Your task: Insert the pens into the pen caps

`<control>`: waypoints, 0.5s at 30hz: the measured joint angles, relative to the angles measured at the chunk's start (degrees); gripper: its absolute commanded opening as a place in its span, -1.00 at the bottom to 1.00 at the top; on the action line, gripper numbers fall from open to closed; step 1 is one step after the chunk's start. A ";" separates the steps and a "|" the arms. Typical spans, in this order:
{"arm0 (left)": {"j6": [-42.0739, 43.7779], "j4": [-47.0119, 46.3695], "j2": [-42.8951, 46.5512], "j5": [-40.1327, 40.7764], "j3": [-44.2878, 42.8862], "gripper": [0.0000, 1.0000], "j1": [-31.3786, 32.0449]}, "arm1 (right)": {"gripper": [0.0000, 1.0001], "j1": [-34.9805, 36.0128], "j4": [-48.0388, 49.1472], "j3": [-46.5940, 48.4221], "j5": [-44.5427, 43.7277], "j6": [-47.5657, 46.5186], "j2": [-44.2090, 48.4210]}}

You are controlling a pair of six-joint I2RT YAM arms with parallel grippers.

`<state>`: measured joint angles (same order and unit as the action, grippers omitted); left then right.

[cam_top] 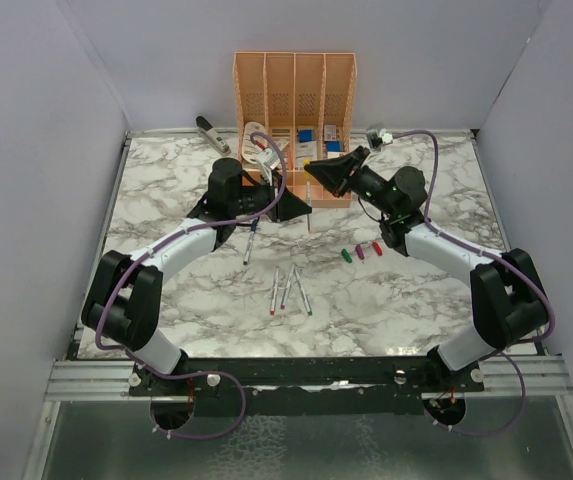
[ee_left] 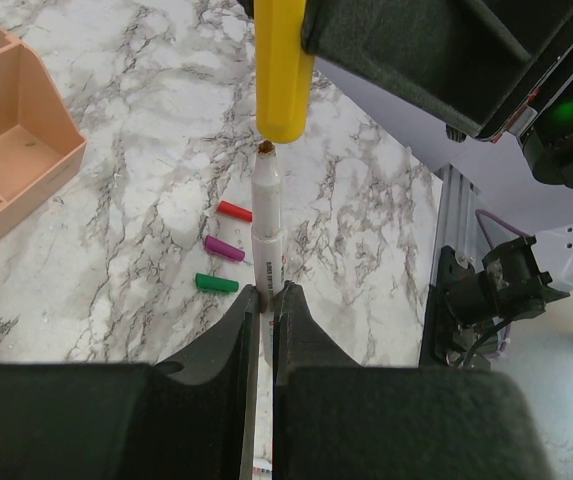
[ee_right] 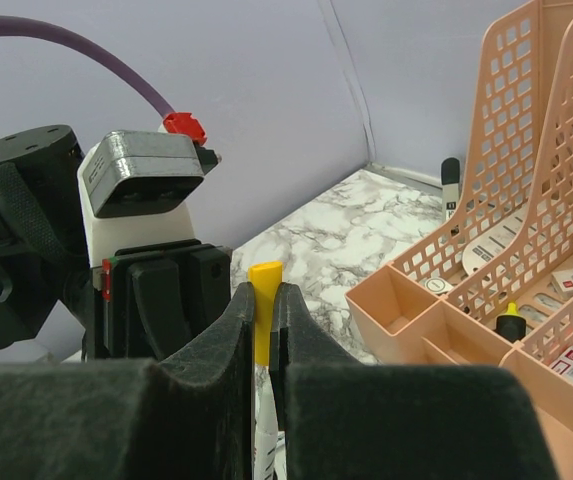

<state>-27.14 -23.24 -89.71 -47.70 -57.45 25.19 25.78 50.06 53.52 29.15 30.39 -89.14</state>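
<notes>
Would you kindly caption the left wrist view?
Left gripper holds a pen, its tip just beneath the yellow cap in the right gripper.

Your left wrist view bright, evenly lit from above, soft shadows on the worktop [cam_top: 166, 200], left pincer [ee_left: 266, 298] soft-focused up close, lower right corner washed out.

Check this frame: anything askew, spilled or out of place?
Nothing spilled or damaged. The yellow cap in the right gripper sits slightly off-line from the tip of the pen in the left gripper. Only three loose caps show for four loose pens.
</notes>
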 measured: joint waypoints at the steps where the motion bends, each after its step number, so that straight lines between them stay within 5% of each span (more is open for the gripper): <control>1: 0.00 -0.07 -0.09 0.02 -0.02 -1.00 0.00 | -0.98 0.04 0.00 0.00 0.00 0.02 0.00; 15: 0.00 -0.31 -0.35 0.04 -0.15 -1.00 0.00 | -0.98 0.15 0.00 -0.44 0.02 0.00 0.00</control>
<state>-27.14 -23.55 -90.06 -47.66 -57.60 25.19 25.93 50.06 53.08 29.17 30.39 -89.14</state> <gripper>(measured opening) 0.058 0.053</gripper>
